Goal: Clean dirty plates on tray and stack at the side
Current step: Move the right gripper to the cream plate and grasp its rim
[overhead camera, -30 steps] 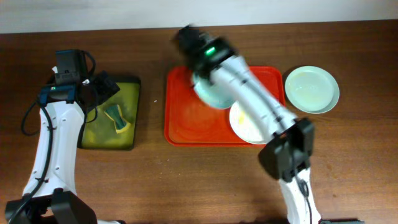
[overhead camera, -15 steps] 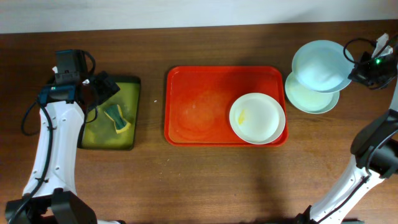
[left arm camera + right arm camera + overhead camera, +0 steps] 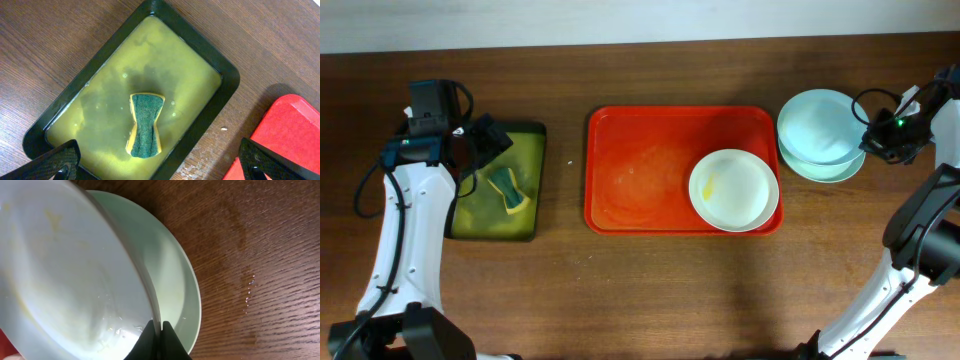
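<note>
The red tray (image 3: 650, 120) lies mid-table with a white plate (image 3: 734, 190) bearing a yellow smear at its right end. My right gripper (image 3: 873, 133) is shut on the rim of a pale mint-blue plate (image 3: 817, 125), holding it tilted just over a second mint plate (image 3: 840, 168) that lies on the table right of the tray. In the right wrist view the fingers (image 3: 167, 342) pinch the held plate's rim (image 3: 75, 280) above the lower plate (image 3: 175, 285). My left gripper (image 3: 157, 172) is open and empty above the dark tray.
A small dark tray (image 3: 528, 132) of yellow-green liquid at the left holds a green and yellow sponge (image 3: 508, 190), also in the left wrist view (image 3: 146, 125). Water drops (image 3: 249, 287) spot the wood right of the plates.
My right arm swung the mint plate from over the red tray to the right side, then lowered it onto the other mint plate. The left arm has not moved.
</note>
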Motion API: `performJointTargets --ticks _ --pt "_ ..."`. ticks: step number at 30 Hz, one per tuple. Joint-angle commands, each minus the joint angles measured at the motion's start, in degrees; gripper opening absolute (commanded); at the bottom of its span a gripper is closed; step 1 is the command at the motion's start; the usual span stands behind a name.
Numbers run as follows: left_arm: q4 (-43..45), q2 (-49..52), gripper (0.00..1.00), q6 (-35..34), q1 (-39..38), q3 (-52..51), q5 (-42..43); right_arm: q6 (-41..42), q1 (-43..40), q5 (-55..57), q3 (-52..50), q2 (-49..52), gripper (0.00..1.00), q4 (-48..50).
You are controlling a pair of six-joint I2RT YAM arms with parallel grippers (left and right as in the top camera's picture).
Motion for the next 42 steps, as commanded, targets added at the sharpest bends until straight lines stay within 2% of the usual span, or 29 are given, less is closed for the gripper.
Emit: performJointTargets --ticks 1,3,4,7,9,10,12,13,14,17,19,21,22,24,26,30,31,32,37,42 --pt "0.0 0.0 0.99 0.1 0.1 0.4 0.2 0.5 -0.4 0.1 -0.2 -0.6 0.47 -0.8" --pt "0.0 0.0 0.99 0.1 0.1 0.4 0.2 0.5 -1.3 0.1 0.0 -0.7 0.49 -1.7" --pt "0.0 0.0 0.99 0.1 0.1 0.4 0.2 1.4 -1.7 0.1 1.3 -0.8 0.66 -3.1" --pt "0.0 0.0 0.99 0.1 0.1 0.4 0.2 1.8 -1.5 -0.5 7.7 -1.2 0.64 -9.2" --pt "0.0 0.0 0.99 0.1 0.1 0.4 0.2 1.7 0.2 -6.0 10.2 -1.2 0.61 -12.4" --pt "0.0 0.0 0.99 0.1 0.1 0.4 0.2 -0.1 2.3 -9.8 10.1 -1.1 0.60 -14.5" --pt "0.0 0.0 0.99 0.1 0.1 0.4 0.2 -8.0 6.9 -10.2 10.1 -1.0 0.48 -17.7" --pt "0.0 0.0 0.99 0.1 0.1 0.4 0.2 -11.8 9.3 -9.7 10.1 -1.0 0.46 -18.8" --pt "0.0 0.0 0.99 0.1 0.1 0.4 0.2 -16.9 13.6 -6.3 10.1 -1.0 0.46 -20.2" --pt "0.0 0.0 0.99 0.1 0.1 0.4 0.2 -18.1 23.4 7.0 10.1 -0.7 0.46 -19.8" --pt "0.0 0.0 0.99 0.1 0.1 0.4 0.2 -18.7 27.2 11.3 9.9 -0.7 0.46 -18.6" --pt "0.0 0.0 0.99 0.1 0.1 0.4 0.2 -23.6 29.4 12.1 9.2 -0.7 0.47 -17.8" --pt "0.0 0.0 0.99 0.1 0.1 0.4 0.2 -27.0 30.3 12.1 8.3 -0.7 0.55 -17.2" --pt "0.0 0.0 0.99 0.1 0.1 0.4 0.2 -29.6 30.7 12.1 5.7 -0.7 0.63 -16.5" --pt "0.0 0.0 0.99 0.1 0.1 0.4 0.2 -32.8 30.7 12.1 2.0 -0.7 0.64 -16.1" --pt "0.0 0.0 0.99 0.1 0.1 0.4 0.2 -32.8 30.7 12.2 -3.8 -0.7 0.64 -12.5" --pt "0.0 0.0 0.99 0.1 0.1 0.4 0.2 -32.8 30.7 12.2 -4.7 -0.7 0.63 -12.1" --pt "-0.1 0.0 0.99 0.1 0.1 0.4 0.2 -32.8 30.7 12.2 -5.2 -0.7 0.57 -12.1" --pt "0.0 0.0 0.99 0.1 0.1 0.4 0.2 -31.9 30.7 12.2 -7.7 -0.7 0.56 -12.5" --pt "0.0 0.0 0.99 0.1 0.1 0.4 0.2 -19.9 30.8 10.9 -7.7 -0.7 0.53 -15.7"
